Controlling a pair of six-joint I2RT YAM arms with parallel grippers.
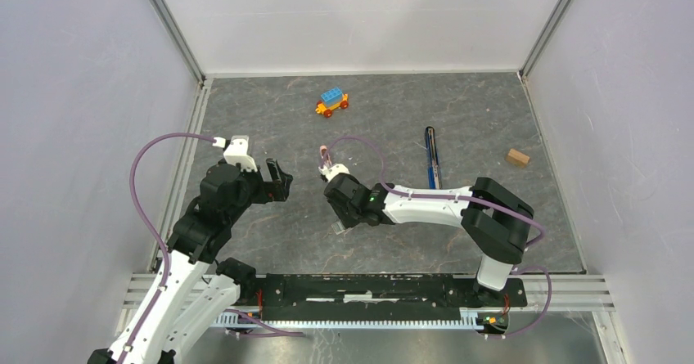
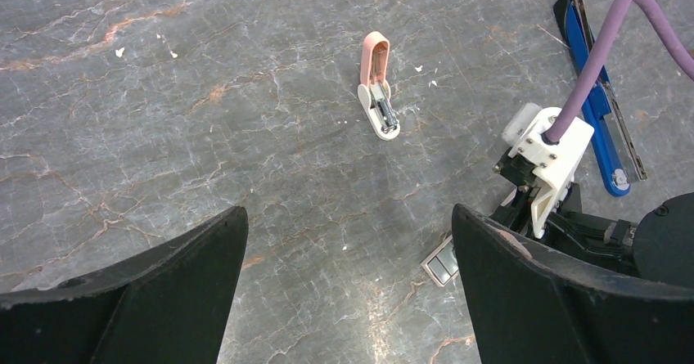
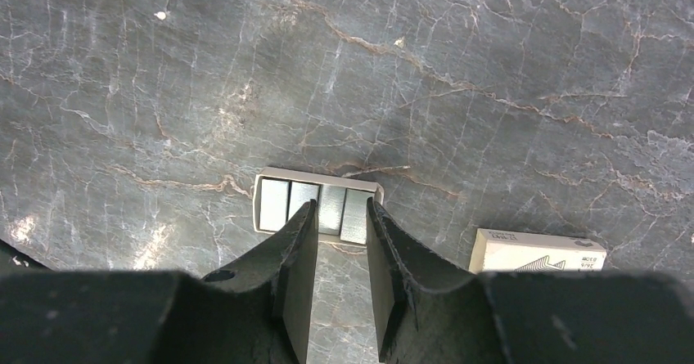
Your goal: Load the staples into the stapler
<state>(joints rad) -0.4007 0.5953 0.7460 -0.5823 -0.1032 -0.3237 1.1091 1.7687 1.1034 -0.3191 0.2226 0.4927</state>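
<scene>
Where the stapler lies: we find the slim dark-blue plastic stapler with its black and silver metal rail [image 1: 431, 158] flat on the grey marbled bench [image 1: 270, 110], on the robot's right half, well apart from both arms' fingers.
Long axis: nearly straight from the near edge toward the far wall, so crosswise to the right forearm, which passes just short of its near end.
Bearing from the right fingers: rightward and farther out. The right arm's black fingers [image 3: 304, 233] face leftward, away from it, and reach down into a small white open tray [image 3: 319, 170].
Right fingers: narrow, part open just over the silver staples [image 3: 331, 208] in the tray's middle. We judge the strip not yet gripped, and it is not yet raised.
Left fingers: the left arm's black fingers [image 2: 188, 274] stand wide and hold nothing, hovering over bare bench.
Nearer arm: the right. The left would have to reach across its neighbour.
Coming move, as we judge it: carry the strip rightward and outward, then turn it to lie along the rail.
</scene>
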